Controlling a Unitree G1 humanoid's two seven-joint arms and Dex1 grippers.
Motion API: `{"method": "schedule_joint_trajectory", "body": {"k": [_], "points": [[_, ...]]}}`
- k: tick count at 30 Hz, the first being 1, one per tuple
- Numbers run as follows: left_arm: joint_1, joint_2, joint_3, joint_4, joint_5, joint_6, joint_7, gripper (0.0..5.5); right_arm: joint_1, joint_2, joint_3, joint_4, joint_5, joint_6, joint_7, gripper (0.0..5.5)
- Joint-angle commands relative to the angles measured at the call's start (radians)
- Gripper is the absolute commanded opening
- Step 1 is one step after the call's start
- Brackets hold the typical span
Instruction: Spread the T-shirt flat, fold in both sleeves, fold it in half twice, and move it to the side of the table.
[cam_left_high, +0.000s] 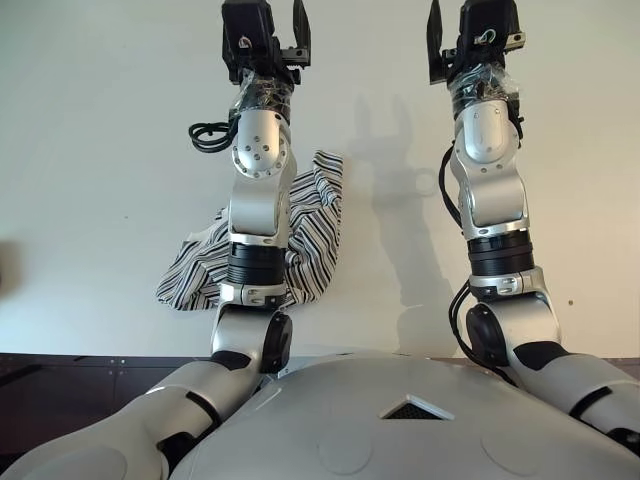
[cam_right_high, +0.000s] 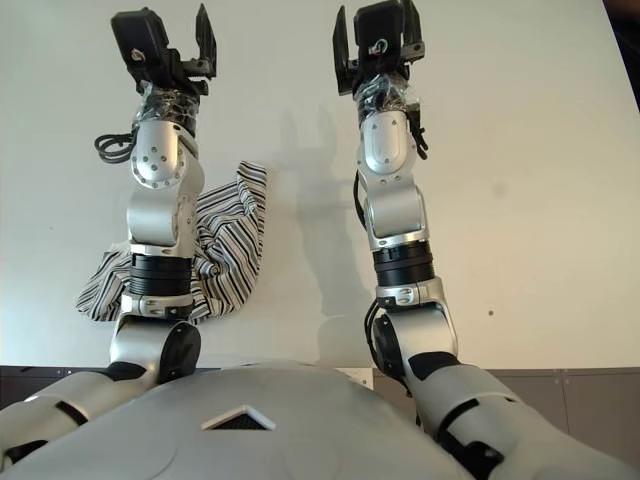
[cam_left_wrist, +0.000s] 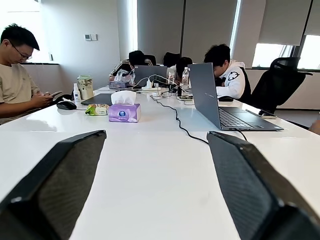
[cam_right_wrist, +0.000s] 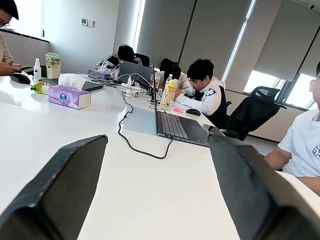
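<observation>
Worktop: big white slab, by far the largest thing in front of the robot, and it runs on well past the arms.
T-shirt: dark-and-white stripes, totally scrunched into a lumpy heap with no sleeve or neckline you could pick out. It sits on the robot's left side of the worktop, close to the near edge, and the left forearm crosses right over it. Can't tell if the arm actually touches the cloth.
Left pincer: out beyond the shirt over bare worktop, fingers spread wide, nothing between them, well apart from the shirt.
Right pincer: level with the left one, off to the robot's right, also gaping wide and holding nothing.
Laptop: open, farther along the worktop, a black cable trailing from near it.
Tissue box: little purple one, left of the laptop.
</observation>
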Motion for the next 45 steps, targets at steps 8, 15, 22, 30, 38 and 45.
{"method": "schedule_joint_trajectory", "body": {"k": [8, 15, 22, 30, 38, 45], "points": [[0.081, 0.083, 0.215, -0.273, -0.551, 0.305, -0.301, 3.94, 0.121, -0.006, 0.253, -0.191, 0.183, 0.166, 0.448, 3.66], [0.425, 0.718, 0.159, -0.432, -0.475, 0.288, -0.911, 3.94, 0.152, -0.176, 0.465, -0.168, -0.047, 0.225, 0.549, 3.66], [0.540, 0.941, 0.078, -0.302, -0.243, 0.067, -1.091, 3.94, 0.175, -0.225, 0.507, -0.160, -0.127, 0.272, 0.586, 3.66], [0.553, 0.919, -0.007, -0.248, -0.145, -0.028, -1.081, 3.94, 0.155, -0.170, 0.410, -0.386, -0.103, 0.257, 0.531, 3.66], [0.531, 0.869, -0.043, -0.263, -0.145, -0.032, -1.048, 3.94, 0.218, -0.239, 0.502, -0.261, -0.134, 0.366, 0.646, 3.66], [0.604, 0.765, -0.108, -0.371, -0.163, 0.011, -0.987, 3.94, 0.266, -0.373, 0.333, -0.295, -0.107, 0.432, 0.650, 3.66]]}}
